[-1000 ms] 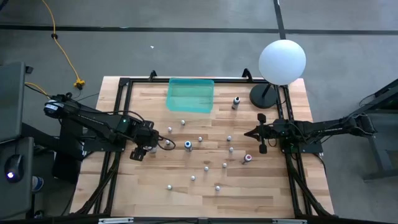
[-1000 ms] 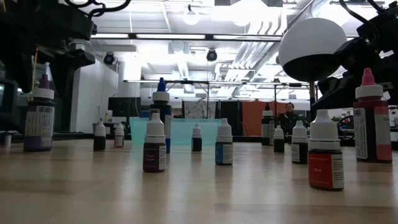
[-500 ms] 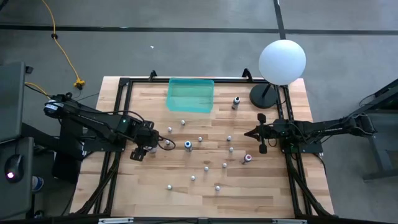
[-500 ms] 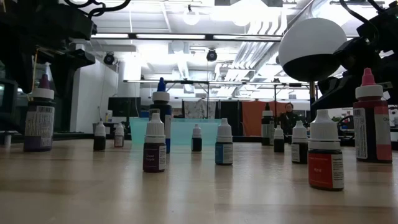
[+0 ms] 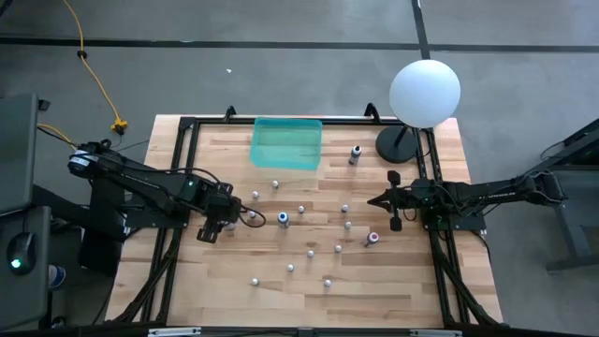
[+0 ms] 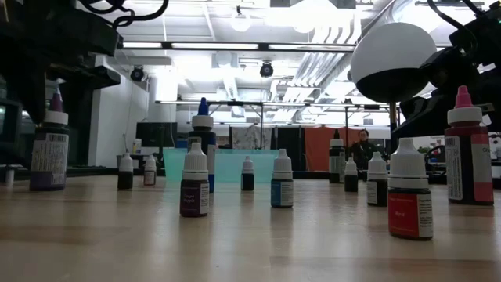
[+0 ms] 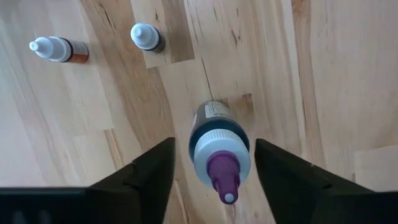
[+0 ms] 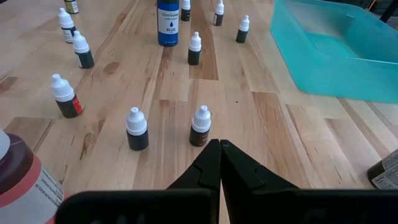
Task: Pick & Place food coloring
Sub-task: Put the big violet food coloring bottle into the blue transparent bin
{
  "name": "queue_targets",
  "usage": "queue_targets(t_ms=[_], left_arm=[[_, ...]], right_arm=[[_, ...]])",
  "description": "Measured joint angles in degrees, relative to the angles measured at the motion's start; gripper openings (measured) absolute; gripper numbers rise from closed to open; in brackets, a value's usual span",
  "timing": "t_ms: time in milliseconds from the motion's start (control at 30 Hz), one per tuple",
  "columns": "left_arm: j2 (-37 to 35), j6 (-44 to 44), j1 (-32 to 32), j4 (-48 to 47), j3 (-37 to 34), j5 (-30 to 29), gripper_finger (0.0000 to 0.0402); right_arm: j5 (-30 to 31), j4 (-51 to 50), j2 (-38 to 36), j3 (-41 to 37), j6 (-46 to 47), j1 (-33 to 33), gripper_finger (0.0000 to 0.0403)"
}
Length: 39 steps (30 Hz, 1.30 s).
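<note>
Narrowed left gripper (image 7: 214,163) fingers flank purple-capped bottle (image 7: 219,151), untouched.

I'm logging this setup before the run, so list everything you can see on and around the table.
food coloring bottles: about fifteen, mostly white-capped, upright, scattered across the middle of the table
blue bottle: one, larger, among the small ones
pink-capped bottle: one, red body, near the right tool
purple-tipped bottle: one, dark body, standing between the left tool's fingers
bin: one, teal, far edge of the table
globe lamp: one, white on a dark base, far right corner
table: one, light wood with a black frame
person: one, far back in the room
left tool: open, around the purple-tipped bottle
right tool: shut, at the table's right side
</note>
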Motion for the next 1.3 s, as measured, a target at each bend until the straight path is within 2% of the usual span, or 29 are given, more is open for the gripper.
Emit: queue_targets(t_ms=[233,367,633,933,1067,1300], left_arm=[[0.00,0.00,0.00,-0.06,0.00,0.01,0.0130],[-0.04,0.00,0.00,-0.04,0.07,0.00,0.0104],[-0.20,-0.04,-0.01,-1.90,1.39,1.72,0.0097],[-0.22,-0.72,0.00,-12.78,14.18,1.61,0.0096],[-0.22,-5.77,0.00,-14.43,19.40,-0.46,0.0096],[-0.09,-18.48,0.85,-13.68,24.22,-0.59,0.0096]], right_arm=[[0.00,0.01,0.01,-0.01,0.00,0.01,0.0000],[0.00,0.01,0.00,0.00,0.00,0.01,0.0000],[0.00,-0.01,0.02,0.01,0.00,-0.01,0.0000],[0.00,0.01,0.02,-0.01,0.00,-0.01,0.0000],[0.00,0.01,0.01,-0.01,0.00,0.01,0.0000],[0.00,0.01,0.01,-0.01,0.00,0.01,0.0000]])
